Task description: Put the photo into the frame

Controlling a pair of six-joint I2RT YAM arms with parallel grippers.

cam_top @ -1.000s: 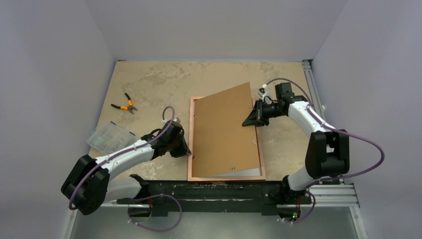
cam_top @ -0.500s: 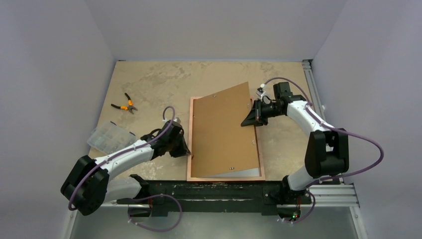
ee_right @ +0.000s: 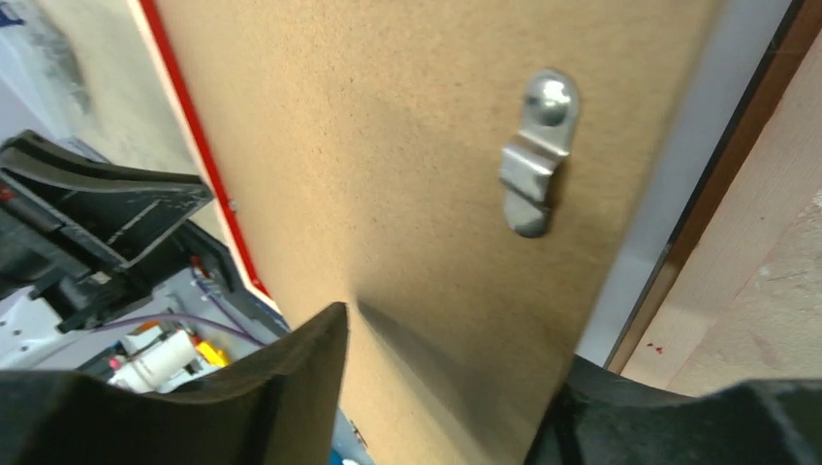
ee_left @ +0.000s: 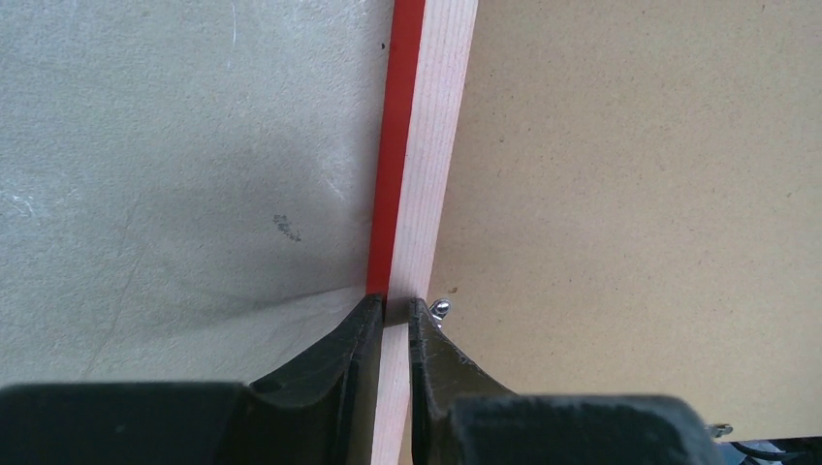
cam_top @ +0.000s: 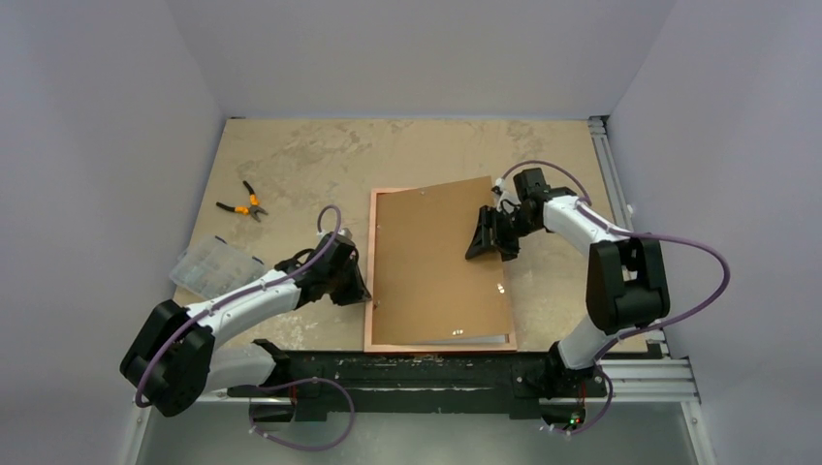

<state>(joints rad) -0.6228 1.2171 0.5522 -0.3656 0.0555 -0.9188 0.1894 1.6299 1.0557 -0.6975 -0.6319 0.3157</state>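
**1. Layout.** The frame (ee_left: 431,145) lies face down on the bench (cam_top: 291,155), with its pale wood back upward and its red front showing along the outer edge. Its long axis runs away from the arm bases. The brown backing board (cam_top: 436,262) lies over the frame's opening and is slightly skewed. The board's far right corner rides out past the frame's far rail.

**2. Photo.** The photo cannot be identified in any view. A pale strip (ee_right: 645,223) shows between the board's edge and the frame's right rail. It cannot be told whether this is the print's white reverse or the pane.

**3. Pincers.**
- The left pincer (ee_left: 390,315) is clamped narrow on the frame's left rail, one finger on each side.
- The right pincer (ee_right: 451,349) stands with its fingers parted over the board's face, near the frame's right rail and beside a metal hanger clip (ee_right: 538,155). It grips nothing. Contact with the board cannot be confirmed.

**4. Governing relation.** The board and frame lie directly beneath the right pincer, which belongs to the arm nearer the skewed corner. The next move probably calls for turning the board until its long edges run parallel to the frame's rails, with the left pincer steadying the frame.
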